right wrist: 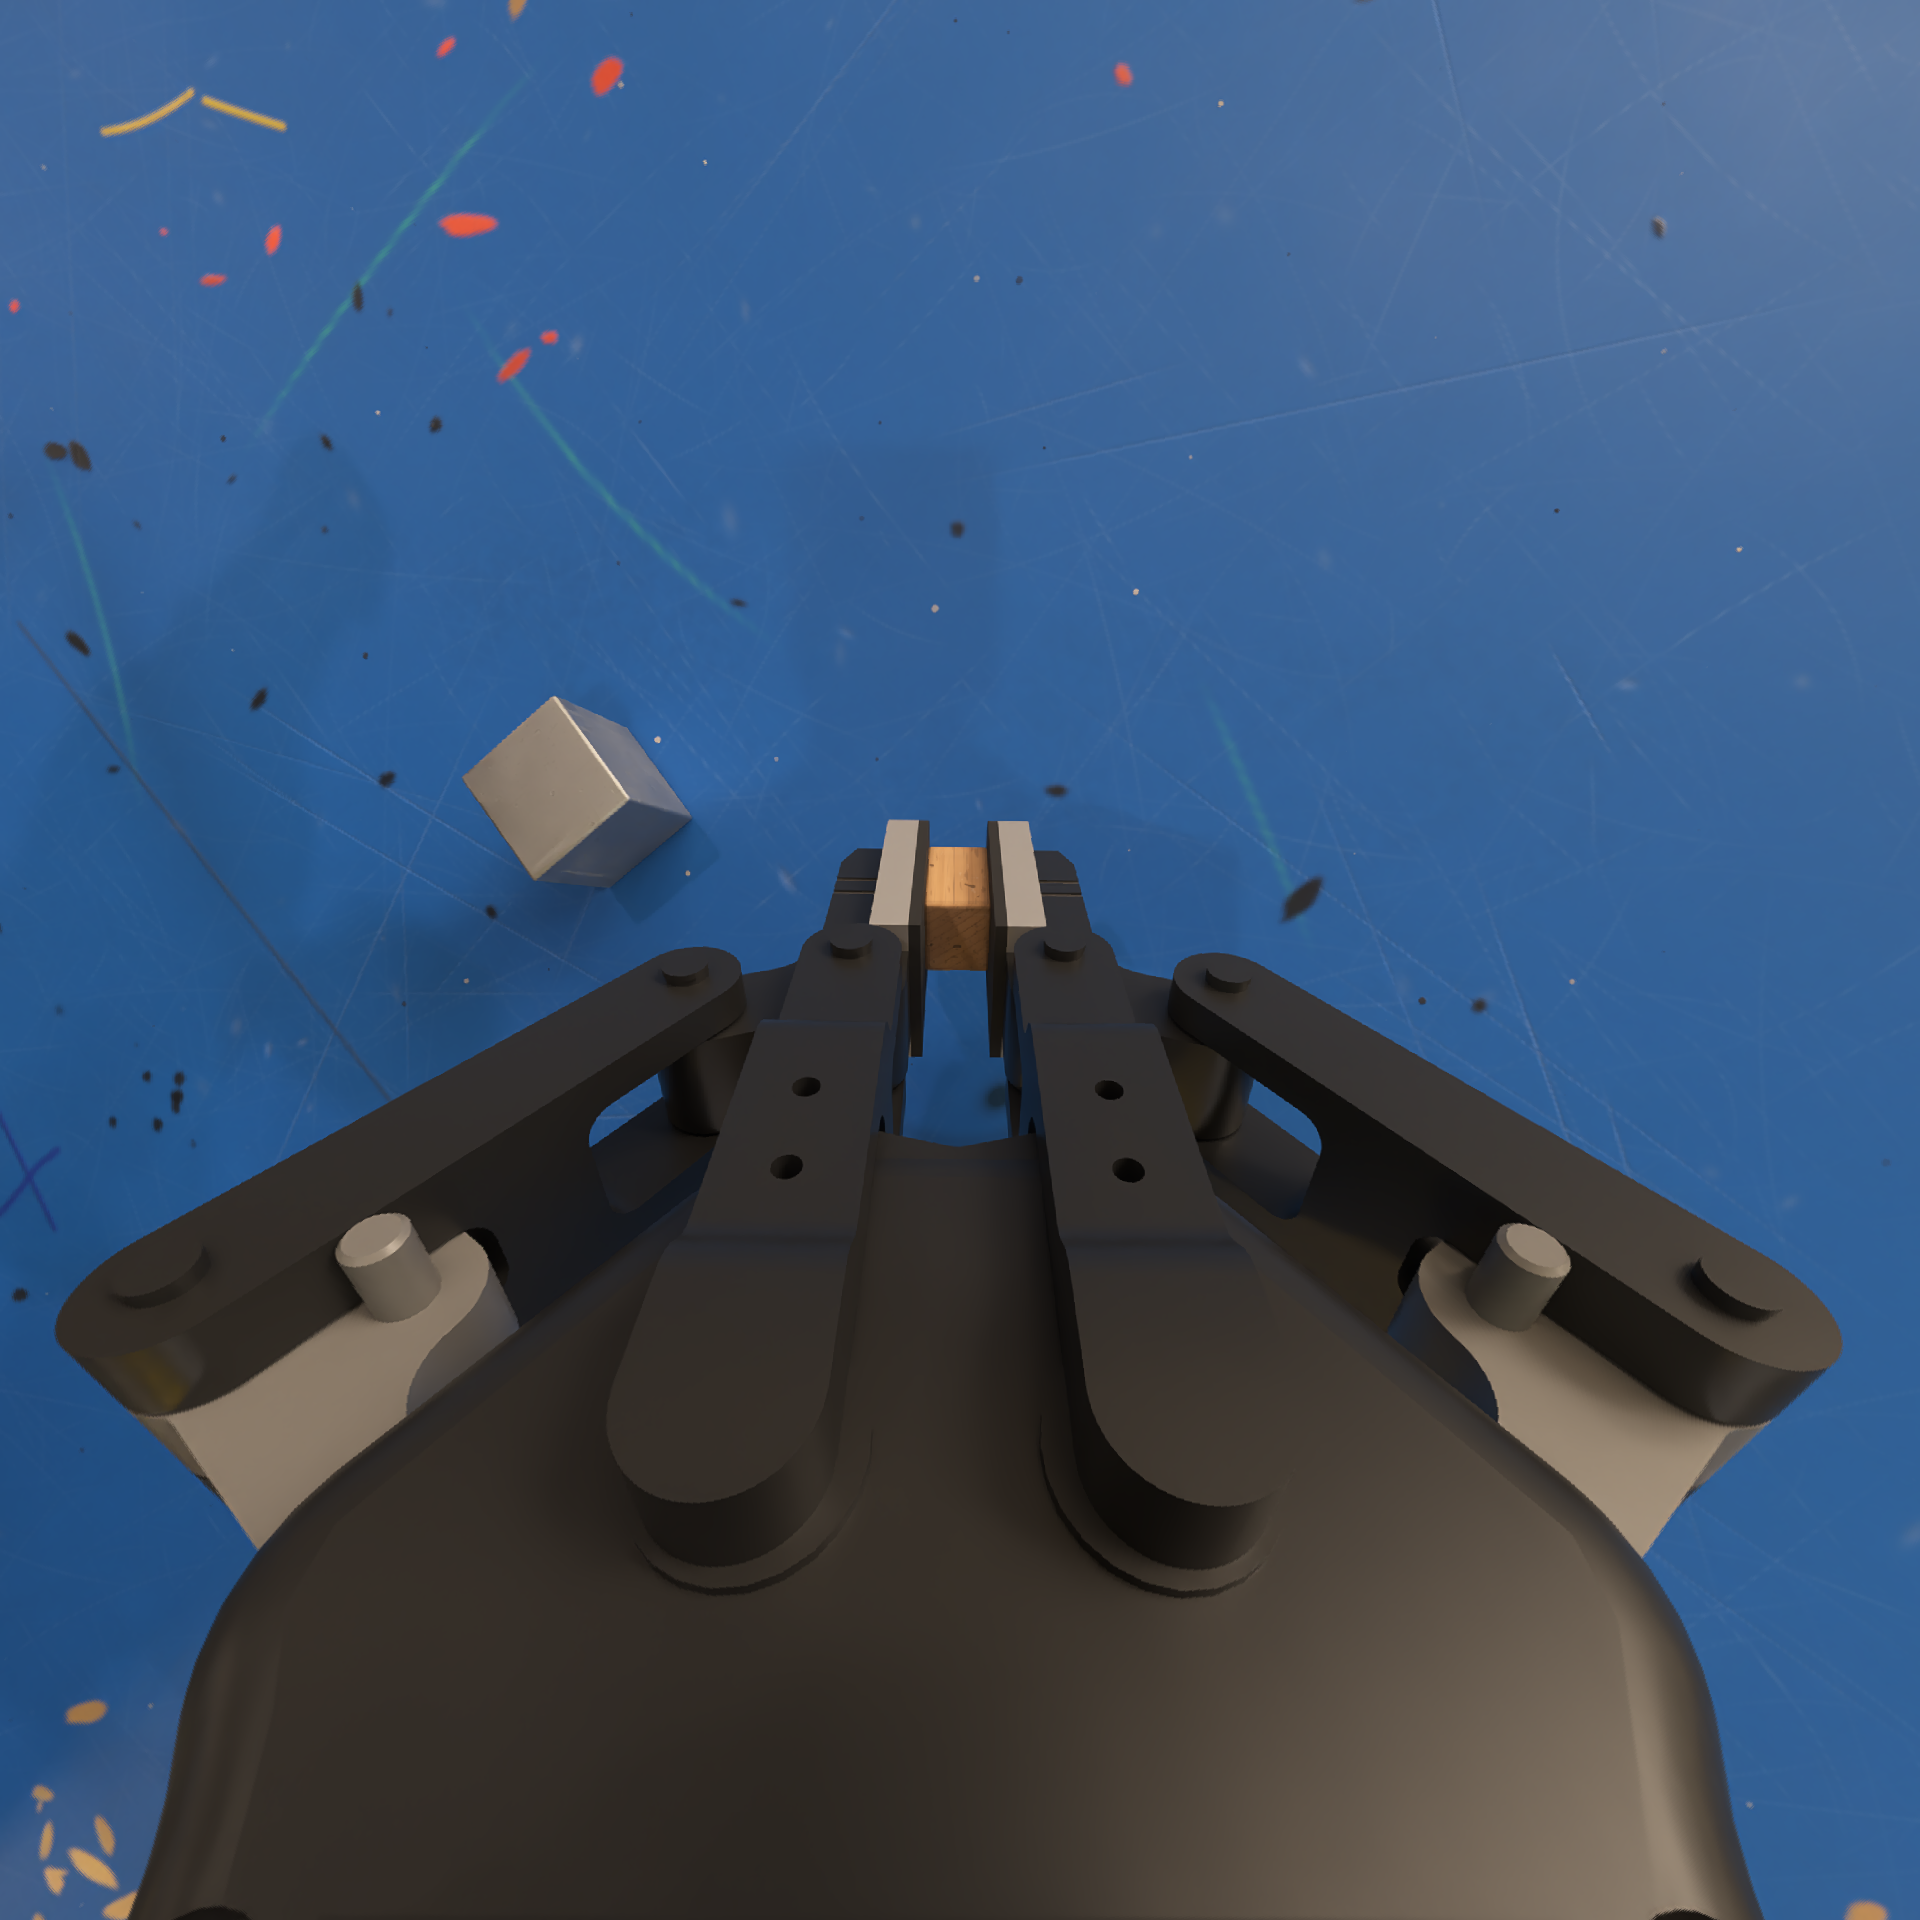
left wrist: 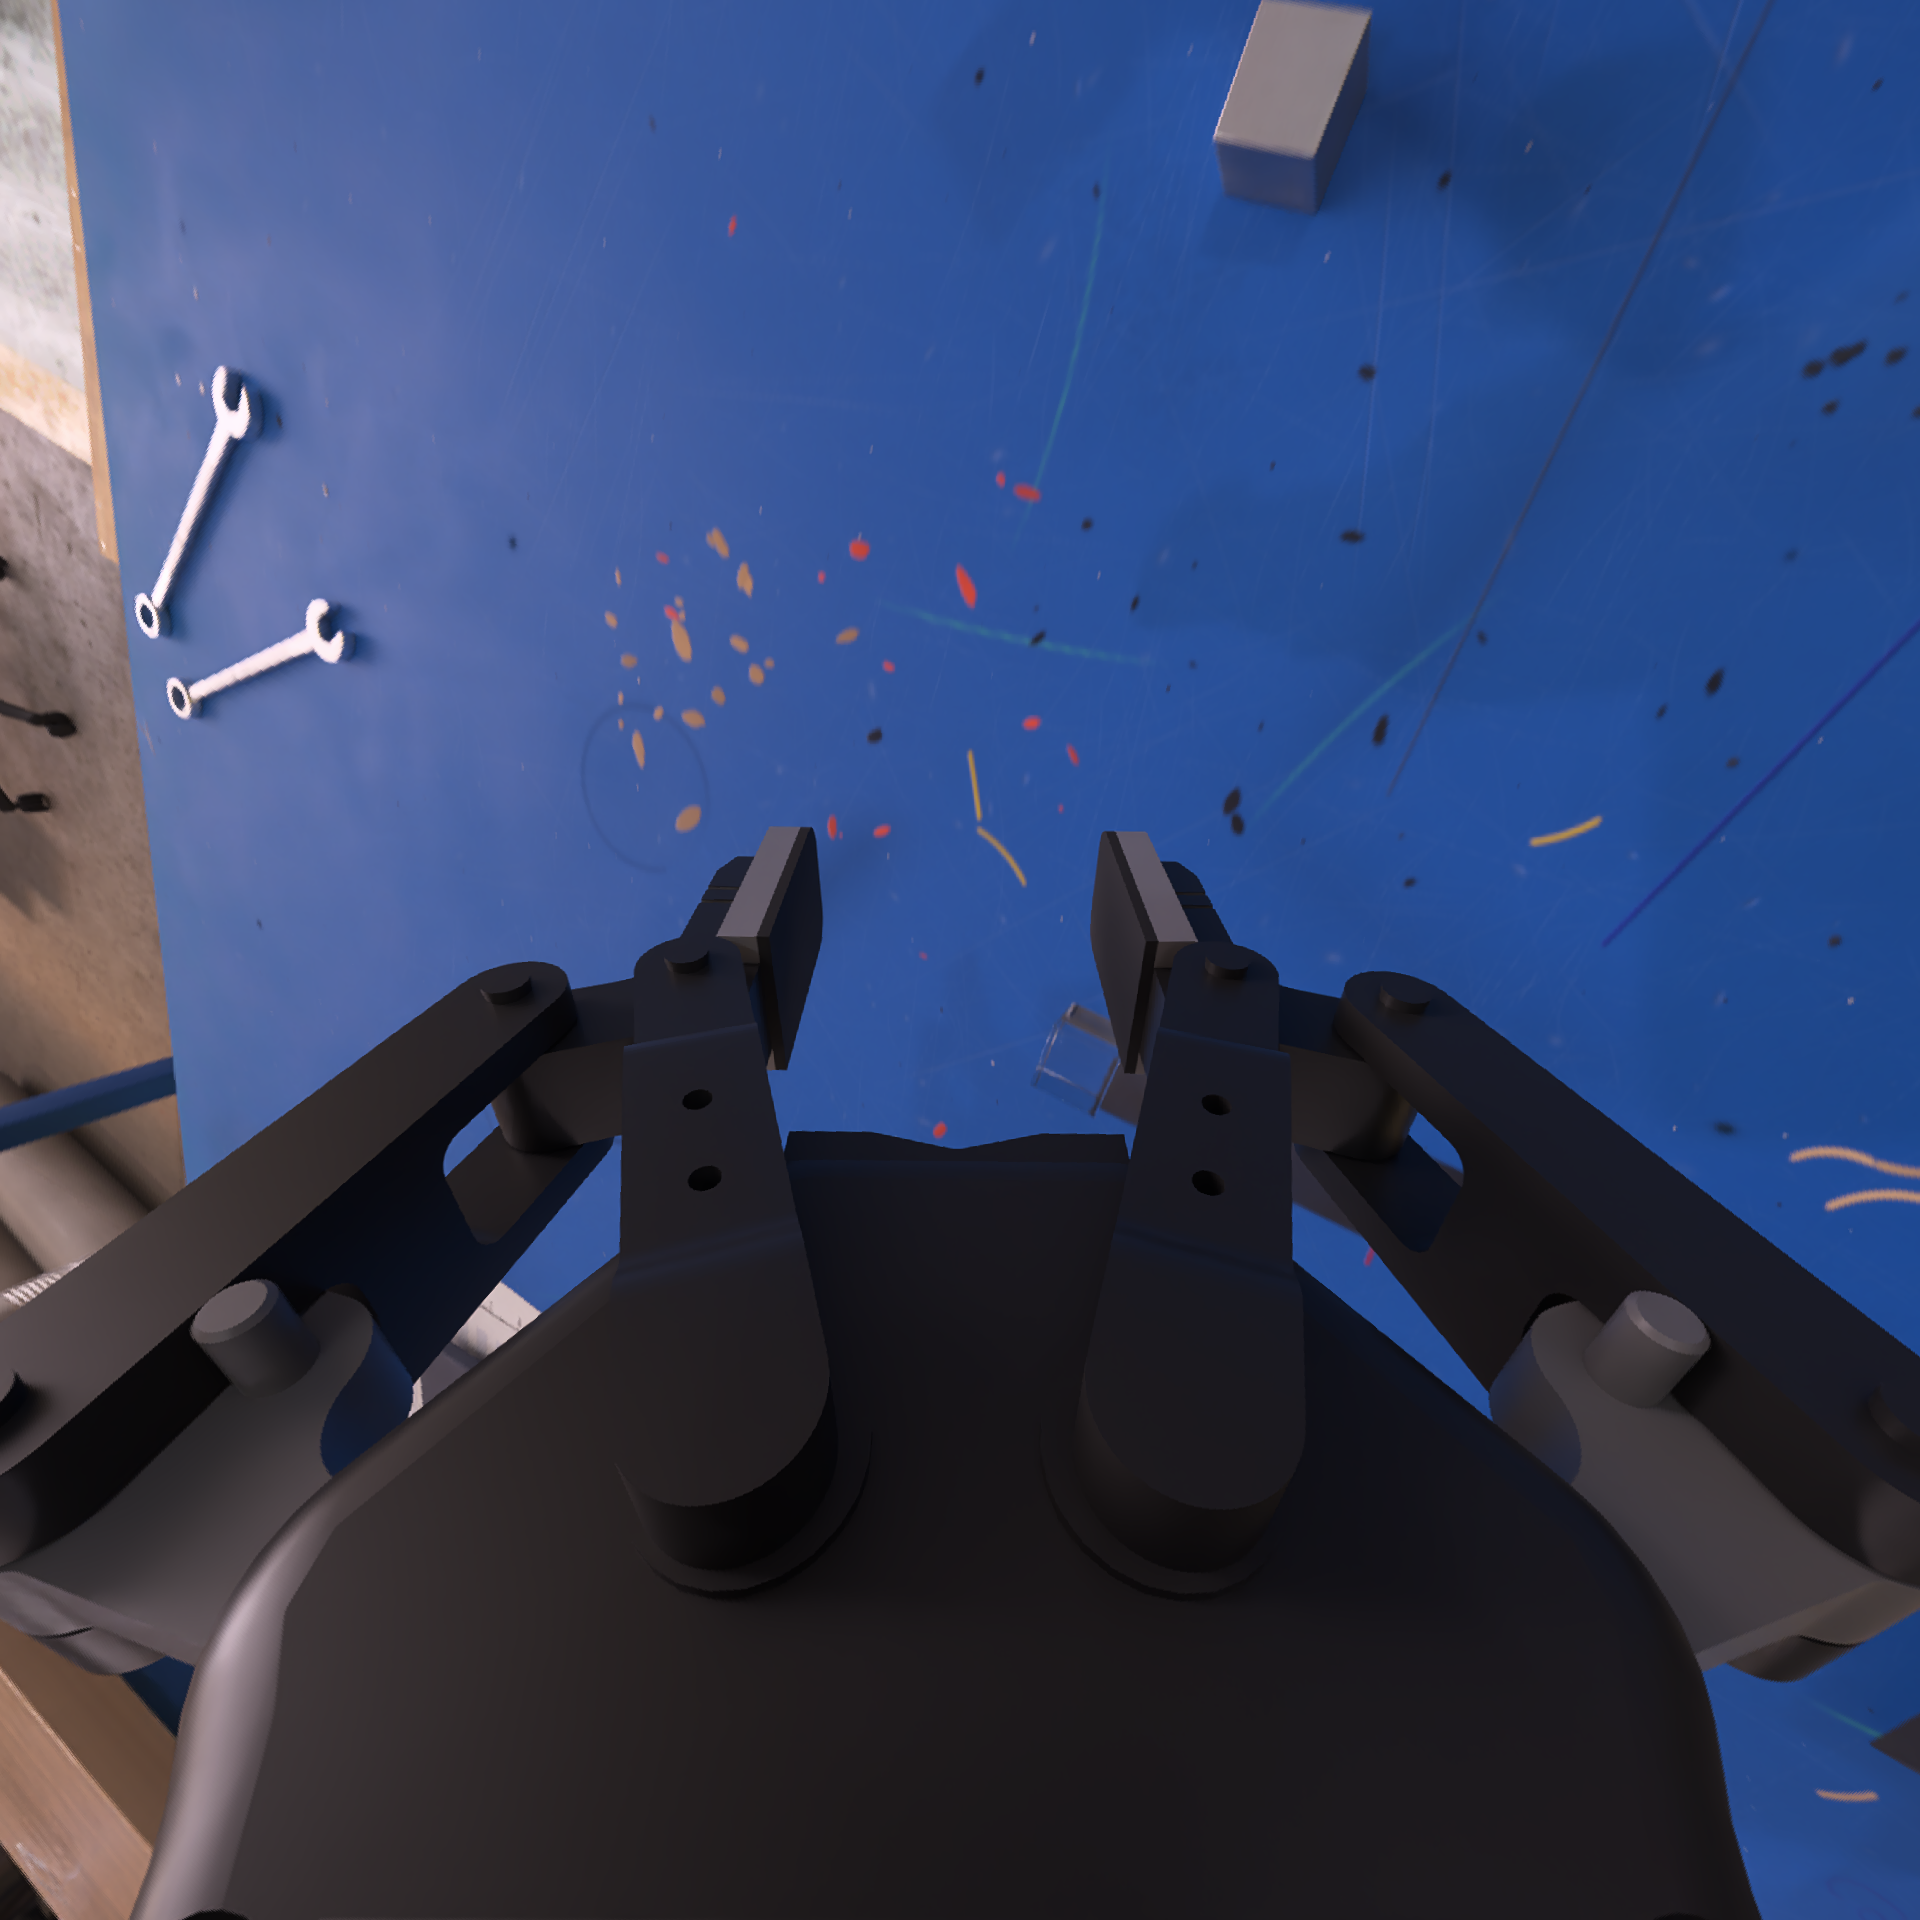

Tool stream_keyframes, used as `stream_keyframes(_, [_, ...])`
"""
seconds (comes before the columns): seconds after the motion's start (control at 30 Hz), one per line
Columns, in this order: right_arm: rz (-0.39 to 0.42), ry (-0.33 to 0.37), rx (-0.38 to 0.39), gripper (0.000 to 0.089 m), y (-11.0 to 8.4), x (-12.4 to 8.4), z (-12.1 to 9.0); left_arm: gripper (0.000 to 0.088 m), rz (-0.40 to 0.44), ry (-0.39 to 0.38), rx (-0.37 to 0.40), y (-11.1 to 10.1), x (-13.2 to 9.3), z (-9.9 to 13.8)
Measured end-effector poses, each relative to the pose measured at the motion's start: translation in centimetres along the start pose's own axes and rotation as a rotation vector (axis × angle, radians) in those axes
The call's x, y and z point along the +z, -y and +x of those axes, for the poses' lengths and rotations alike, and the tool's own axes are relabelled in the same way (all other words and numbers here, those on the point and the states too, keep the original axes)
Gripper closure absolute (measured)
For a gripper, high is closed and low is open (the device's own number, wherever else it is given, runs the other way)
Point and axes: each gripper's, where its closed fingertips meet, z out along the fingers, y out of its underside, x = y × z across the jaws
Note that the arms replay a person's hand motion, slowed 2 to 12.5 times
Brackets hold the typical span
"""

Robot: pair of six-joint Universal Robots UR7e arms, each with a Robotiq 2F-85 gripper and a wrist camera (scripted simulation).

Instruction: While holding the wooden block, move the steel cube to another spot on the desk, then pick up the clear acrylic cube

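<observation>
My right gripper [right wrist: 957, 868] is shut on the wooden block [right wrist: 955, 906] and holds it above the blue desk. The steel cube [right wrist: 574, 795] sits on the desk to the left of the right gripper's fingers, apart from them. It also shows at the top right of the left wrist view [left wrist: 1291, 104]. My left gripper [left wrist: 956, 883] is open and empty above the desk. The clear acrylic cube [left wrist: 1075, 1055] lies on the desk just below and beside the left gripper's right finger [left wrist: 1127, 935], partly hidden by it.
Two silver wrenches [left wrist: 197, 499] [left wrist: 255, 660] lie near the desk's left edge [left wrist: 104, 436], beyond which the floor shows. The blue desk top [right wrist: 1351, 520] is marked with paint flecks and scratches.
</observation>
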Motion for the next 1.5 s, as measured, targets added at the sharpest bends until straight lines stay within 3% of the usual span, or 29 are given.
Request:
stream_keyframes(0.33, [-0.001, -0.001, 0.003, 0.0797, 0.0, 0.0, 0.0, 0.0335, -0.055, 0.016, -0.082, -6.1, -0.9, -0.4])
stream_keyframes(0.7, [0.002, -0.003, 0.006, 0.0797, 0.0, 0.0, 0.0, 0.036, -0.093, -0.03, -0.13, -10.3, 0.8, 0.2])
stream_keyframes(1.13, [0.004, -0.001, 0.006, 0.0797, 0.0, 0.0, 0.1, 0.0402, -0.1, -0.165, -0.126, -11.4, 4.3, 1.9])
stream_keyframes(1.5, [0.01, 0.005, 0.012, 0.0797, 0.0, 0.0, 0.0, 0.0449, -0.094, -0.248, -0.067, -11.3, 6.5, 3.0])
